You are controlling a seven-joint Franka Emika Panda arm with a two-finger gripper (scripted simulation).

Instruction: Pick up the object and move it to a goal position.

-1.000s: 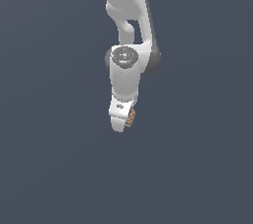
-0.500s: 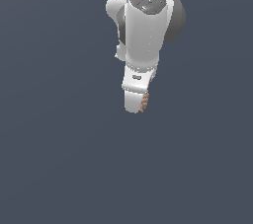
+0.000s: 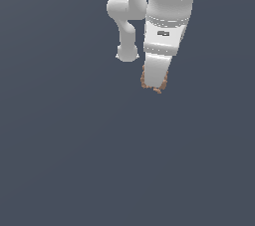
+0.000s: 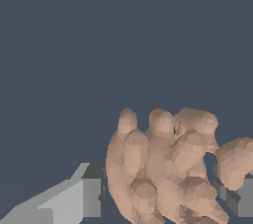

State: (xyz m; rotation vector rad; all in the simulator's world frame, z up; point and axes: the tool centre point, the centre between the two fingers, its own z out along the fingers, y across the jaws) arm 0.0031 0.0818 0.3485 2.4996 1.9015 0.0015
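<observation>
The object (image 4: 163,168) is a pinkish-tan lumpy chunk with rounded ridges, and in the wrist view it fills the space between the two grey fingers (image 4: 79,198). My gripper (image 4: 163,196) is shut on it. In the exterior view the white gripper (image 3: 155,86) hangs in the upper middle, pointing down, and only a thin bumpy brown rim of the object (image 3: 144,81) shows around the fingertip. The rest of the chunk is hidden behind the finger.
The white arm links (image 3: 125,26) rise behind the gripper toward the top of the exterior view. A plain dark blue-grey surface (image 3: 74,160) fills everything else.
The gripper, still holding the object, has moved up and toward the exterior view's right, and looms larger in the picture than one second ago.
</observation>
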